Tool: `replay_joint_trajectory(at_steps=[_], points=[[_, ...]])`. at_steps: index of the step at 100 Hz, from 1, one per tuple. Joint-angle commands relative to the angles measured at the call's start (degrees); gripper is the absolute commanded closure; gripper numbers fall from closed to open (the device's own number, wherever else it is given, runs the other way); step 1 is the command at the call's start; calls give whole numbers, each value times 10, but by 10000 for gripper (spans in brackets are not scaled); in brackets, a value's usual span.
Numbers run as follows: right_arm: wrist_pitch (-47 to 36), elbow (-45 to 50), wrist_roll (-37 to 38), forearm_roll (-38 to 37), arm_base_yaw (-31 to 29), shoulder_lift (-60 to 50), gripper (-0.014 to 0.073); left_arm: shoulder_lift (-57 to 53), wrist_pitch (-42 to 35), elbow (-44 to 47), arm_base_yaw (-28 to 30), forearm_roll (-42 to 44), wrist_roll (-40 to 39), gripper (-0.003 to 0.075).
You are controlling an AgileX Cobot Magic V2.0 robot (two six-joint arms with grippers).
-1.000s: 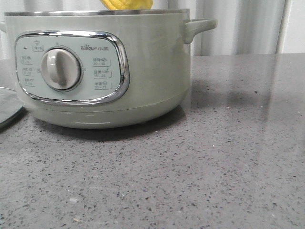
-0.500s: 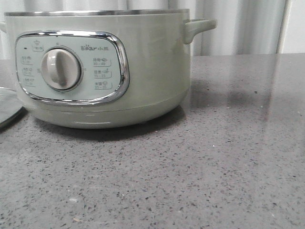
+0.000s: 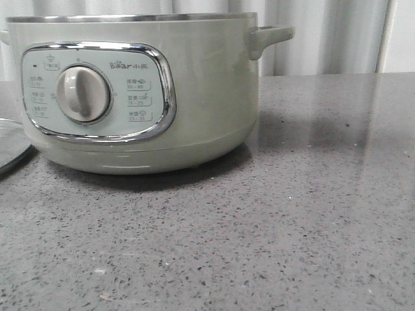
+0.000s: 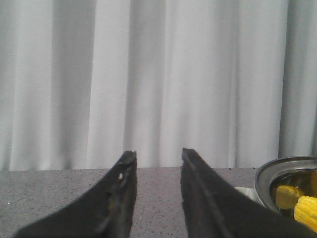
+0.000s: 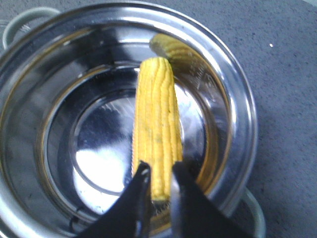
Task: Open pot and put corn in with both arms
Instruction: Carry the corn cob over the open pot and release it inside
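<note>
The sage-green pot (image 3: 207,97) stands open at the table's left, its dial facing me. In the front view the corn is hidden below the steel rim. In the right wrist view the yellow corn (image 5: 156,119) lies inside the steel bowl, its far end against the wall of the pot (image 5: 237,94). My right gripper (image 5: 161,168) hangs over the corn's near end, fingers a narrow gap apart and apparently clear of it. My left gripper (image 4: 157,154) is open and empty above the table, beside the pot (image 4: 277,163), where the corn (image 4: 308,210) shows.
The edge of a glass lid (image 3: 10,146) lies flat on the grey speckled table (image 3: 292,214) left of the pot. A pot handle (image 3: 269,35) sticks out to the right. White curtains hang behind the table.
Earlier the corn showed above the pot's rim in the front view. It has since gone down inside and no longer shows there.
</note>
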Motion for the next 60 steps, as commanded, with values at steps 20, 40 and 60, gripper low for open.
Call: replay_joint_trajectory(at_steps=[20, 40, 60], points=[[-11, -17, -5, -36, -1, -74, 667, -21, -44, -20, -3, 5, -5, 741], [-26, -11, -5, -71, -1, -116, 667, -69, -17, -20, -3, 14, -5, 741], [-84, 56, -5, -75, -1, -176, 667, -121, 51, -20, -3, 14, -5, 741]])
